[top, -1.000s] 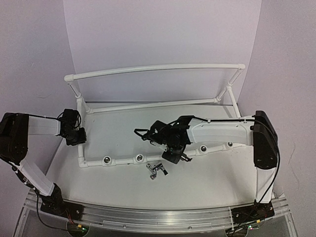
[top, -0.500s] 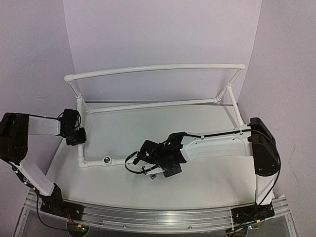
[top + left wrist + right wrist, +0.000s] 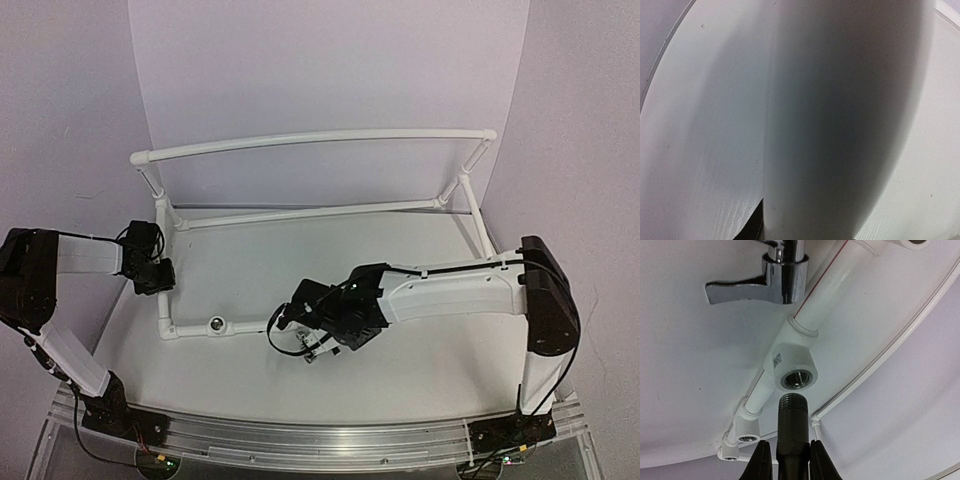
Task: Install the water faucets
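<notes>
Right pincer (image 3: pixel 791 456) has shifted left toward a socket (image 3: pixel 796 379), pinching a stiff, probably slick faucet (image 3: pixel 792 420) by its stem (left pincer (image 3: pixel 158 275): cannot tell).

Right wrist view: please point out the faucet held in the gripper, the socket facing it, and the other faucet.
held faucet (image 3: pixel 792 415), right wrist view, its threaded stem.
socket (image 3: pixel 796 379), right wrist view, its round opening.
other faucet (image 3: pixel 787 277), right wrist view, its shiny body.

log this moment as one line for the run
right gripper: shut on faucet | threaded end just short of socket, not in | second faucet: lying on table | left gripper: clamped on pipe frame
</notes>
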Controlling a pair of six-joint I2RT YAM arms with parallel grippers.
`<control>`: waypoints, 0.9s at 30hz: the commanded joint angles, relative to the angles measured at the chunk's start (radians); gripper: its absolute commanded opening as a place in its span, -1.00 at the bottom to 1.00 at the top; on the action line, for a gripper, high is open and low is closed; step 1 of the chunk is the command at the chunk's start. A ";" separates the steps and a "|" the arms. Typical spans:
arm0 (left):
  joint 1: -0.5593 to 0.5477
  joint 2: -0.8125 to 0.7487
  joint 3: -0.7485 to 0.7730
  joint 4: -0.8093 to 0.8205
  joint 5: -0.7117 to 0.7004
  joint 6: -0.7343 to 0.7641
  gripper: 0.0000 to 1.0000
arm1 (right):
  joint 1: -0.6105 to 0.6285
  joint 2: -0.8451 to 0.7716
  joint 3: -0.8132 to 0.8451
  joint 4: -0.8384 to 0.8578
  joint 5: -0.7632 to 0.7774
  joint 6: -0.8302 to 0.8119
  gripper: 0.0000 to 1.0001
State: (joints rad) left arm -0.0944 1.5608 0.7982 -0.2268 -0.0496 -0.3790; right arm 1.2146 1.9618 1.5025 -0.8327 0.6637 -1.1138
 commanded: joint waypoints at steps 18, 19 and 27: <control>0.012 0.030 -0.009 0.026 0.095 -0.347 -1.00 | -0.067 -0.102 -0.088 0.182 -0.027 -0.379 -1.00; 0.012 0.030 -0.007 0.026 0.095 -0.347 -1.00 | -0.067 -0.098 -0.090 0.183 -0.026 -0.386 -1.00; 0.013 0.032 -0.013 0.030 0.098 -0.349 -1.00 | -0.067 -0.078 -0.095 0.208 -0.056 -0.437 -1.00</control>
State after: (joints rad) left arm -0.0944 1.5600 0.7980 -0.2264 -0.0448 -0.3824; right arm 1.1477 1.8801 1.4094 -0.6519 0.6107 -1.5032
